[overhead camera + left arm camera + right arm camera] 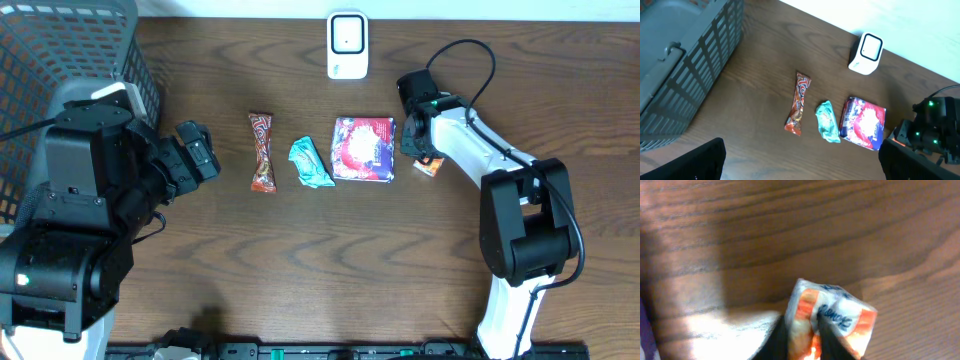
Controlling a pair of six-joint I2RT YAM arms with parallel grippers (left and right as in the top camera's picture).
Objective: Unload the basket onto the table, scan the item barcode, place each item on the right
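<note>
My right gripper [421,152] [803,326] is shut on a small orange-and-white packet [429,167] [842,316], pinching its crumpled edge between the dark fingers [774,345] low over the table, just right of the red-and-blue packet [364,149]. The white barcode scanner [347,45] [866,53] stands upright at the table's back edge, behind and left of that gripper. At the left, my left gripper [196,155] [800,170] hangs wide open above bare wood, holding nothing.
A red candy bar [262,152] [798,103], a teal wrapper [311,162] [827,121] and the red-and-blue packet [864,123] lie in a row mid-table. A grey mesh basket [70,45] [685,65] fills the back left corner.
</note>
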